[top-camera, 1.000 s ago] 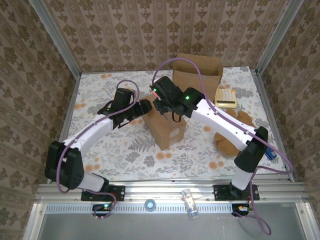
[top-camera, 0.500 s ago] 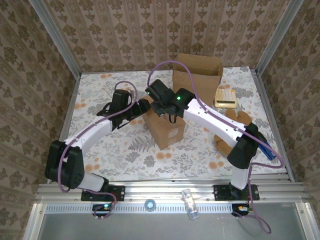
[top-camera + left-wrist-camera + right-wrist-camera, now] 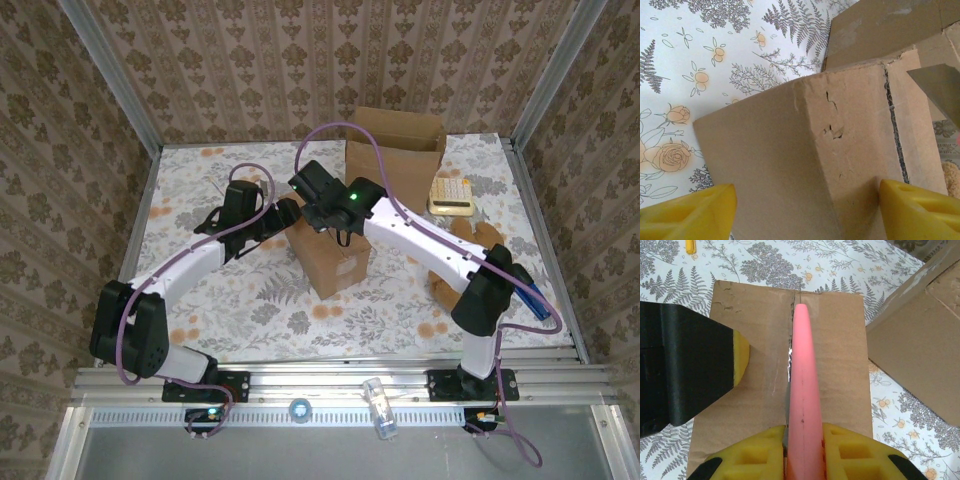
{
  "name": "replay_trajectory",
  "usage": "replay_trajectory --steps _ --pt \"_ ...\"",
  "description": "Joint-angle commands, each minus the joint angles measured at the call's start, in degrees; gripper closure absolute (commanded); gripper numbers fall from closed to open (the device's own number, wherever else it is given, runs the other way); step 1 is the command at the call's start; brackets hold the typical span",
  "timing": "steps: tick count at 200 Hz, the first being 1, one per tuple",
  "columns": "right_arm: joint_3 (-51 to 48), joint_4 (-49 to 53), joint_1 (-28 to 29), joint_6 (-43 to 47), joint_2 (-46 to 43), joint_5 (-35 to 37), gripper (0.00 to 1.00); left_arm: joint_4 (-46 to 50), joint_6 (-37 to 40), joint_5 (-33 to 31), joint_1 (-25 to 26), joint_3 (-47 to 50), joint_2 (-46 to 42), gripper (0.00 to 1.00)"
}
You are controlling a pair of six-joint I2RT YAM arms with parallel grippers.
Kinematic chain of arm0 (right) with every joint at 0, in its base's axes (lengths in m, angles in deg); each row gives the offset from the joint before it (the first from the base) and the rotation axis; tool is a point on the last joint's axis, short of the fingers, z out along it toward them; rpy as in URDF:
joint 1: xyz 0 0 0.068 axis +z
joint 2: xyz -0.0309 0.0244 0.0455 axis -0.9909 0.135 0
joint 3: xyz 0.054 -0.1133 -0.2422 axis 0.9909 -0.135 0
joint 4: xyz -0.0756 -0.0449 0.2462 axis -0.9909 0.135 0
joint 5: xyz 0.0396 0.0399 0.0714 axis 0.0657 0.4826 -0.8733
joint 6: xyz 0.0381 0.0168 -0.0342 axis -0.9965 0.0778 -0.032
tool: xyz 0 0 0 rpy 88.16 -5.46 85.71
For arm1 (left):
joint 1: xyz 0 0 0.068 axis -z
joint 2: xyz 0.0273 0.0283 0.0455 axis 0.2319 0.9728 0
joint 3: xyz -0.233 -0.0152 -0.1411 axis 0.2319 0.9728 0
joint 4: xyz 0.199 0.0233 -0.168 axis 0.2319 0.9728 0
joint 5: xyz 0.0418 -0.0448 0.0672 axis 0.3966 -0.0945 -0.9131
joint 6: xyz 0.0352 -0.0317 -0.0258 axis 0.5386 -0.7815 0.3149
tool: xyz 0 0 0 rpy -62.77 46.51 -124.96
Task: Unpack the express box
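The express box (image 3: 335,262), plain brown cardboard, stands in the middle of the floral table. My left gripper (image 3: 290,212) straddles its far-left corner. Its yellow fingers rest against the box's side and top in the left wrist view, with my left gripper (image 3: 807,200) part open over the box (image 3: 790,150). My right gripper (image 3: 325,212) hangs over the box top. In the right wrist view my right gripper (image 3: 804,432) is shut on a pink cutter (image 3: 802,370), which lies along the centre seam of the box (image 3: 840,350). One left finger (image 3: 741,357) presses the top beside it.
A second, open cardboard box (image 3: 395,140) stands at the back, close behind the first. A cream calculator (image 3: 452,195) and a brown plush toy (image 3: 455,270) lie to the right. A small yellow item (image 3: 690,245) lies on the table beyond the box.
My right arm has come down a little, keeping the pink cutter at the box's seam. The left gripper has stayed on the box corner.
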Motion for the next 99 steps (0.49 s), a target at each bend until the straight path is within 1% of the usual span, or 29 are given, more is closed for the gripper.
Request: replay_trajectory --steps 1,99 --pt "2.29 -0.22 0.33 -1.19 0.95 2.21 1.0 3.25 -0.09 -0.17 -0.36 1.92 -0.35 0.27" --pt "3.16 -0.87 0.29 -1.0 2.4 2.07 1.0 3.25 -0.07 -0.08 -0.36 1.94 -0.5 0.27"
